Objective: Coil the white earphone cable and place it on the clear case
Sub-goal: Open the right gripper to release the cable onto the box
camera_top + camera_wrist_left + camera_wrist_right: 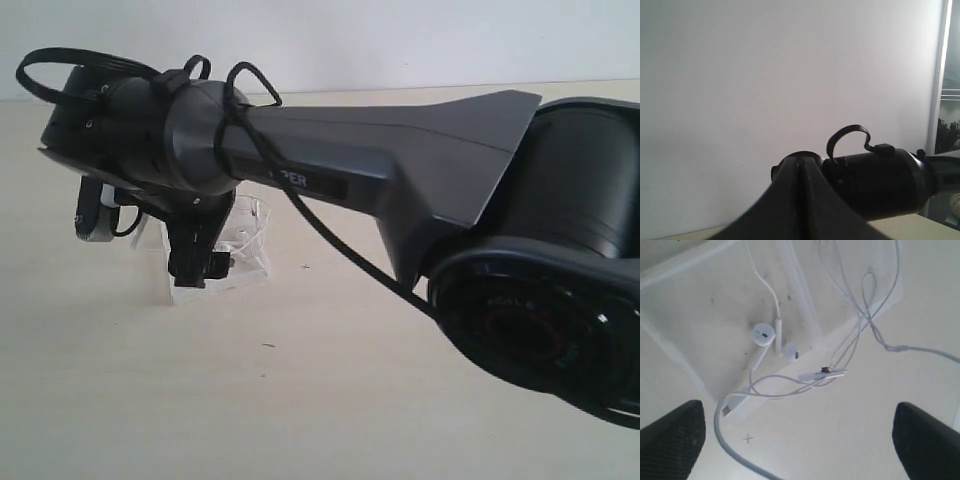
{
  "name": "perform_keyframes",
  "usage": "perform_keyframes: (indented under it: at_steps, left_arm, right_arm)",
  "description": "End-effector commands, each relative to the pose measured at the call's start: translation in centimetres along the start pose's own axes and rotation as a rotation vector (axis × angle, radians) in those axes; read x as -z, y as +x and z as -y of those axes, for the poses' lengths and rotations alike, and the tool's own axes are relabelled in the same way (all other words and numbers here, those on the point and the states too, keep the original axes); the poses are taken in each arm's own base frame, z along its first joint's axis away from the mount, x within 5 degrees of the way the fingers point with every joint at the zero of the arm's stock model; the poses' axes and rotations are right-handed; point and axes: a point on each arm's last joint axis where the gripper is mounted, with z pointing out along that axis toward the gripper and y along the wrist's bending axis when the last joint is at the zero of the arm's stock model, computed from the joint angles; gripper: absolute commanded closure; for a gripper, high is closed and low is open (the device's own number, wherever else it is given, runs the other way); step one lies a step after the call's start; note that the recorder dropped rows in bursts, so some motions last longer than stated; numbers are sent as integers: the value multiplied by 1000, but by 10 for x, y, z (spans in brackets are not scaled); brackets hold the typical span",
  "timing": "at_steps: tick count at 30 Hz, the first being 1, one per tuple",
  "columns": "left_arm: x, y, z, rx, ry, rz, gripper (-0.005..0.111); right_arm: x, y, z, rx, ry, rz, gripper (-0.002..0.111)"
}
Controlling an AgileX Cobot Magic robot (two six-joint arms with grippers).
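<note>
The right wrist view looks straight down on the clear case (700, 315), which lies flat on the table. The white earphone cable (860, 325) sprawls loose and tangled over the case's edge and onto the table. Its two earbuds (763, 335) rest on the case, the inline remote (822, 373) lies just off the edge, and the plug end (730, 407) is beside it. My right gripper (799, 442) hovers above them, open wide and empty. In the exterior view it (197, 265) hangs over the case (252, 228). My left gripper (800, 200) is shut on nothing and faces a wall.
The right arm (400, 170) stretches across the pale tabletop (300, 400) from the right, with black cables (330, 235) looped along it. A small cross mark (747, 438) is on the table near the plug. A white wall (765, 75) stands behind.
</note>
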Motion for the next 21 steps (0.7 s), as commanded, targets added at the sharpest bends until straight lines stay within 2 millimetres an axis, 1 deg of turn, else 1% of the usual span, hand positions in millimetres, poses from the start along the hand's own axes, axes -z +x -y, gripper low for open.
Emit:
perform_keyframes:
  at_steps: [1,6,9,13,17,21]
  left_arm:
    - [1,0,0,9,0,5,107]
    - [1,1,0,9,-5,1,107]
    - [1,1,0,9,-6,0,107]
    - [1,1,0,7,-6,0,107]
    - [1,1,0,5,-7,-3,107]
    - [1,2,-1,5,-17,-10,107]
  right_arm:
    - [5,-1,6,19,75,-3,12]
    - [7,0,9,-62,97,0,12]
    - [16,2,11,-111,57,26,12]
    - [34,4,13,-159,-15,77,12]
    - [48,10,24,-209,-6,103,12]
    - [58,15,32,-310,-113,172,13]
